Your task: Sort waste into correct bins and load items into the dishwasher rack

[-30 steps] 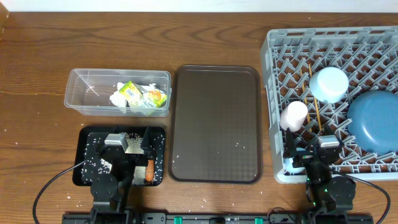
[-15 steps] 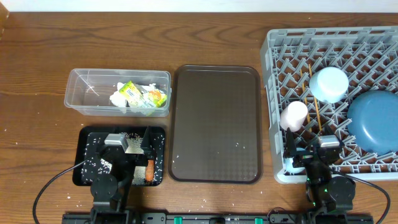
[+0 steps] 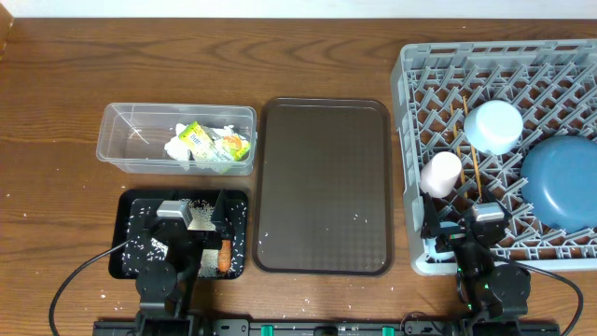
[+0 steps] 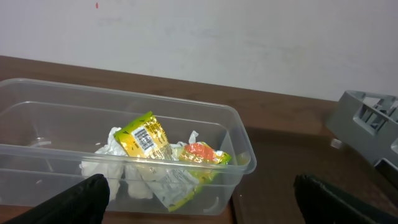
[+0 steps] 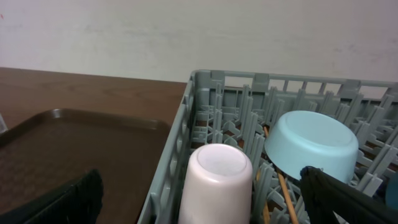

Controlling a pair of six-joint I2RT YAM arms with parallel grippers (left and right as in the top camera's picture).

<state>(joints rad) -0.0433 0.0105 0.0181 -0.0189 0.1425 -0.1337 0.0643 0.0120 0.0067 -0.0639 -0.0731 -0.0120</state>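
Observation:
The clear tub (image 3: 126,140) holds the yellow-green wrapper (image 3: 198,138) and white paper (image 3: 179,149); both also show in the left wrist view (image 4: 146,137). The black tray (image 3: 131,254) holds rice grains (image 3: 154,245) and the carrot (image 3: 224,258). My left gripper (image 3: 193,222) hangs open and empty over this tray. The grey rack (image 3: 522,65) holds the pink cup (image 3: 440,173), upside-down light blue bowl (image 3: 493,126), dark blue plate (image 3: 562,182) and chopsticks (image 3: 473,159). My right gripper (image 3: 464,227) is open and empty at the rack's front left, just before the pink cup (image 5: 214,180). A pale blue thing under it is mostly hidden.
The large dark brown serving tray (image 3: 324,185) lies between the bins and the rack, with a few specks on it. Stray rice grains lie on the table by the black tray. Cables loop out from the outer sides of both arms.
My right arm has shifted slightly to the left. Nothing else has moved.

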